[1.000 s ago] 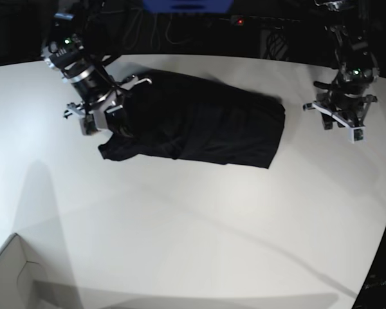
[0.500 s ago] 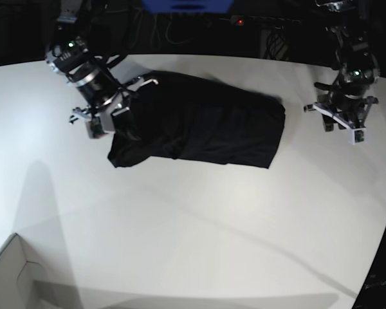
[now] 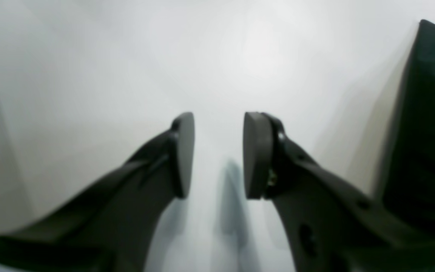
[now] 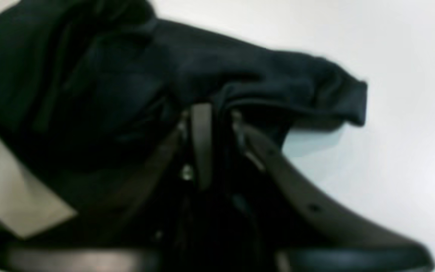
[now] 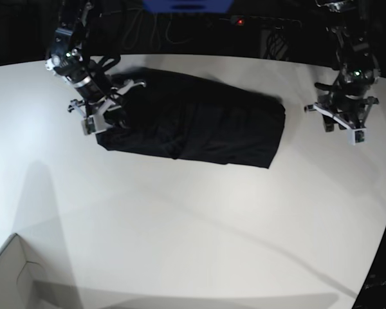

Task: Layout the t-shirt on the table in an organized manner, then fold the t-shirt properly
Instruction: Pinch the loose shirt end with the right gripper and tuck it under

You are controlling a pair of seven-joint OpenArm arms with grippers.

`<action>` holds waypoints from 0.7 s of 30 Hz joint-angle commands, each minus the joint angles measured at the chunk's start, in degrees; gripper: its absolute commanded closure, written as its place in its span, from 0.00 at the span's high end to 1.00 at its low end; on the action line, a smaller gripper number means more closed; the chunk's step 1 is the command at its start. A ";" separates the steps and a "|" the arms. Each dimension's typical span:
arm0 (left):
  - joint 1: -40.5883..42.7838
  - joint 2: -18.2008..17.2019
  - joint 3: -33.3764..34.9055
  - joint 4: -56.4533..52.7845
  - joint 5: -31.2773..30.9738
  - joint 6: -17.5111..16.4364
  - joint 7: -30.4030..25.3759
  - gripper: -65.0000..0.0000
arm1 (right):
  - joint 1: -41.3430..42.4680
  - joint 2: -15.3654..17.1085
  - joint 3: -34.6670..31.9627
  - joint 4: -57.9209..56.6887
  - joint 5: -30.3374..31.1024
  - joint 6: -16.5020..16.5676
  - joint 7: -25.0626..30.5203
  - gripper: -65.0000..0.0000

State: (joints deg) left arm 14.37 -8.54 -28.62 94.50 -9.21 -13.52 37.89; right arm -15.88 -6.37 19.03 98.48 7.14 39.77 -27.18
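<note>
A: What is the right end effector [image 4: 217, 124] doing?

B: It sits at the end of the shirt [image 5: 199, 119] nearest the counter's [image 5: 193, 219] left edge in the base view. In the right wrist view its fingers [image 4: 201, 139] stand a little apart, with dark cloth bunched right at the tips. I cannot tell whether they pinch a fold or only rest against it.

A: And the left end effector [image 3: 218, 151]?

B: Partly open and holding nothing. Its two pads [image 3: 253, 155] face each other with bare white counter showing in the gap. It hangs above the counter near the right edge, apart from the shirt; only the shirt's dark border [image 3: 425, 124] shows at the side of the left wrist view.

A: Where does the shirt lie?

B: On the far half of the counter, close to the curved far edge, a long dark band running from the far left towards the middle. The end towards the left end effector looks flat and square-cut. The end under the right end effector is rumpled, with a loose flap [image 4: 334, 94] lifted slightly off the counter.

A: Anything else on the counter?

B: A white box corner [image 5: 13, 277] at the near left corner.
</note>
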 commanded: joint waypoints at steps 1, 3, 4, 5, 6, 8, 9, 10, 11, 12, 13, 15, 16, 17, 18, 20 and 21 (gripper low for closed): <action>-0.35 -0.56 -0.17 1.19 -0.15 0.02 -1.10 0.33 | 0.71 0.17 0.80 0.38 1.08 0.23 1.38 0.20; -0.35 -0.74 -0.17 1.19 -0.15 0.02 -1.10 0.33 | 1.42 0.17 2.12 -0.67 1.08 0.23 1.38 0.24; -0.26 -0.74 -0.26 1.19 -0.15 0.02 -1.10 0.33 | 1.59 0.17 2.56 -0.85 1.08 0.23 1.38 0.25; -0.26 -0.74 -0.26 1.19 -0.15 0.02 -1.10 0.33 | 1.68 0.17 2.91 -1.03 1.08 0.23 1.38 0.26; -0.26 -0.74 -0.26 1.19 -0.15 0.02 -1.10 0.33 | 1.68 0.09 3.08 -1.03 1.08 0.23 1.38 0.28; -0.17 -0.74 -0.26 1.19 -0.15 0.02 -1.10 0.33 | 1.42 0.00 3.08 -1.11 1.00 0.23 1.38 0.33; -0.17 -0.74 -0.26 1.19 -0.15 0.02 -1.10 0.33 | 1.33 0.00 3.08 -1.11 1.00 0.23 1.38 0.36; -0.17 -0.74 -0.26 1.19 -0.15 0.02 -1.10 0.33 | 1.24 0.00 3.08 -1.11 1.00 0.23 1.38 0.39; -0.17 -0.74 -0.26 1.19 -0.15 0.02 -1.10 0.33 | 0.80 -0.09 3.17 -1.11 1.00 0.23 1.38 0.43; -0.17 -0.74 -0.26 1.19 -0.15 0.02 -1.10 0.33 | 0.36 -0.18 3.17 -1.11 1.00 0.23 1.38 0.47; -0.26 -0.74 -0.26 1.19 -0.15 0.02 -1.10 0.33 | 0.27 -0.35 3.17 -1.11 1.00 0.23 1.38 0.49; -0.26 -0.74 -0.26 1.19 -0.15 0.02 -1.10 0.33 | 0.27 -0.71 3.17 -1.20 1.00 0.23 1.38 0.53; -0.26 -0.65 -0.26 1.19 -0.15 0.02 -1.10 0.33 | 0.19 -0.79 3.08 -1.29 1.00 0.23 1.29 0.54; -0.26 -0.56 -0.26 1.19 -0.15 0.02 -1.10 0.33 | 0.19 -0.79 3.08 -1.73 1.00 0.23 1.29 0.54; -0.26 -0.48 -0.26 1.19 -0.15 0.02 -1.10 0.33 | 0.36 -0.79 3.08 -2.43 1.00 0.23 1.29 0.54; -0.26 -0.39 -0.26 1.19 -0.15 0.02 -1.10 0.33 | 0.63 -0.79 3.08 -4.37 1.00 0.23 1.29 0.54; -0.26 -0.39 -0.26 1.02 -0.15 0.02 -1.10 0.33 | 0.71 -0.71 3.08 -5.07 1.00 0.23 1.29 0.54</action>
State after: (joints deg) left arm 14.41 -8.40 -28.64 94.50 -9.17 -13.50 37.89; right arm -15.44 -7.16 22.11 92.36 7.31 39.77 -27.05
